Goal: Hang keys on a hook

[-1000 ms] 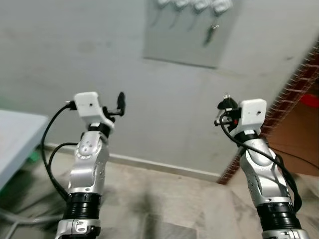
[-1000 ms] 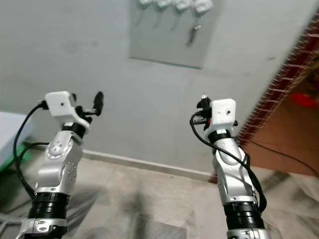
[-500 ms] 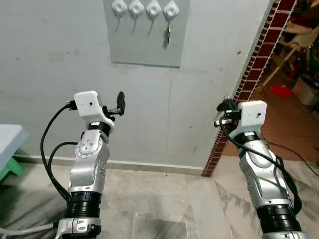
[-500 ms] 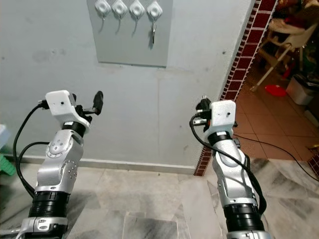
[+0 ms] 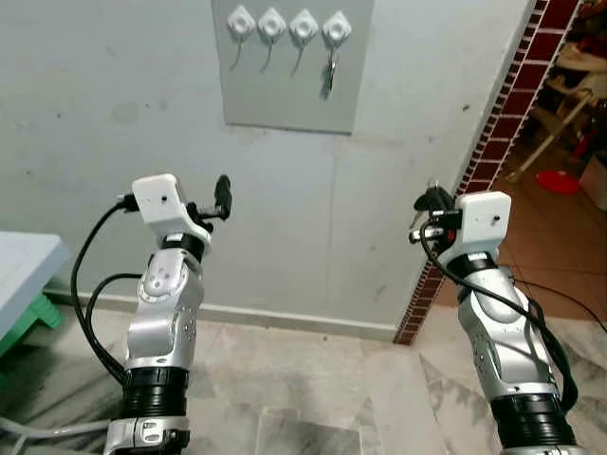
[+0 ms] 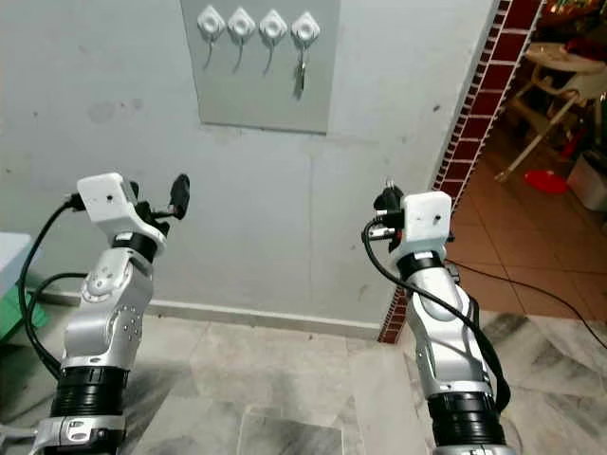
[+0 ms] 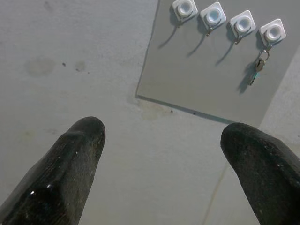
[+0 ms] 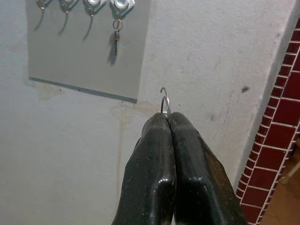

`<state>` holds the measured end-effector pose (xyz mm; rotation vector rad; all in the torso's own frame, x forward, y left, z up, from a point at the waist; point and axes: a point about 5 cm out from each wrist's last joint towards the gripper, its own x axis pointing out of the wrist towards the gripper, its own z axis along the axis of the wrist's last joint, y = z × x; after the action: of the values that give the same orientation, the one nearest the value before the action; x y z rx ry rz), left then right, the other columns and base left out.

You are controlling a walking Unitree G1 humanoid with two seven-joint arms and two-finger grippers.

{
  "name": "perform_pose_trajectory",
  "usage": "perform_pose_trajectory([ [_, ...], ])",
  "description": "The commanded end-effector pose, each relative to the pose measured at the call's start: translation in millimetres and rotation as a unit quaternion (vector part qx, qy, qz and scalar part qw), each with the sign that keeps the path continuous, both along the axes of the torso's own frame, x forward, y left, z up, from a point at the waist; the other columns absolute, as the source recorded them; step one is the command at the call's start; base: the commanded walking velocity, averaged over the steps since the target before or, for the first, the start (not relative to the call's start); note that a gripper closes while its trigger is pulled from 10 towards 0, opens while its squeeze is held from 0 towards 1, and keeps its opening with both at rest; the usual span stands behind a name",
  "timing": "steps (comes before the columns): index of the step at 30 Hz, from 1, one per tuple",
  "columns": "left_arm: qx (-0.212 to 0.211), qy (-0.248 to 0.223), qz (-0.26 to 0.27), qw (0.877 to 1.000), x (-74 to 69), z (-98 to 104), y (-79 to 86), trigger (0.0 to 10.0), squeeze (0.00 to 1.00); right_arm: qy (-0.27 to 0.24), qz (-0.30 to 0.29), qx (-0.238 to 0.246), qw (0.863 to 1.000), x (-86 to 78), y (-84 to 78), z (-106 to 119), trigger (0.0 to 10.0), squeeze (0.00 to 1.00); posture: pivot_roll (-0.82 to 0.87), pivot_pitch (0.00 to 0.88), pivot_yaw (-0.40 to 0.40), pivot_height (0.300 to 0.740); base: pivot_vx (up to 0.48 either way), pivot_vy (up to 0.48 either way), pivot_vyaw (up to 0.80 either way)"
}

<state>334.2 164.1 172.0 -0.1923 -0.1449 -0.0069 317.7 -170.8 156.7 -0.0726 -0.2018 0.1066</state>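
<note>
Your right gripper (image 8: 168,123) pinches a key ring (image 8: 165,101) between pressed-together fingers, held up well short of the wall. Your left gripper (image 7: 164,140) is spread wide. On the grey board (image 5: 285,85), the rightmost hook (image 5: 336,30) carries a key (image 5: 329,71).

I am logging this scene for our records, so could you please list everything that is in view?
Hook panel: one, grey, on the wall above the arms.
Hooks: four, white, in a row along the panel's top.
Hanging key: one, metallic, on the row's rightmost hook.
Key ring: one, silver wire, sticking up from the right gripper's fingertips.
Brick edging: one strip, dark red, down the wall's right corner.
Table: one, pale, at the far left.
Stool: one, green, under the table.
Floor: grey marble.
Left gripper: black fingers open, raised toward the wall.
Right gripper: black fingers shut on the key ring.
</note>
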Motion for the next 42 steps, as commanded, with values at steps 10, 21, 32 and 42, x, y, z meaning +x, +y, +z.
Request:
perform_pose_trajectory([
  [10, 0.003, -0.006, -0.006, 1.0, -0.4, 5.5, -2.2, 10.0, 0.0, -0.016, -0.003, 0.0, 1.0, -1.1, -1.9, 7.6, 10.0, 0.0, -0.03, 0.0, -0.036, 0.74, 0.297, 0.0, 0.0],
  [21, 0.002, -0.008, -0.004, 1.0, -0.3, 6.2, -1.5, 10.0, 0.0, -0.017, -0.001, -0.001, 1.0, -0.6, -1.0, 7.9, 10.0, 0.0, -0.03, 0.0, -0.038, 0.74, 0.321, 0.0, 0.0],
  [32, -0.001, -0.008, -0.003, 1.0, -0.1, 6.4, -2.1, 10.0, 0.0, -0.017, 0.0, -0.002, 1.0, -0.2, -1.1, 8.1, 10.0, 0.0, -0.03, 0.0, -0.041, 0.74, 0.344, 0.0, 0.0],
  [42, -0.004, -0.009, -0.002, 1.0, -0.2, 6.6, -2.3, 10.0, 0.0, -0.018, 0.002, -0.002, 1.0, -0.2, -0.2, 8.5, 10.0, 0.0, -0.03, 0.0, -0.044, 0.74, 0.346, 0.0, 0.0],
])
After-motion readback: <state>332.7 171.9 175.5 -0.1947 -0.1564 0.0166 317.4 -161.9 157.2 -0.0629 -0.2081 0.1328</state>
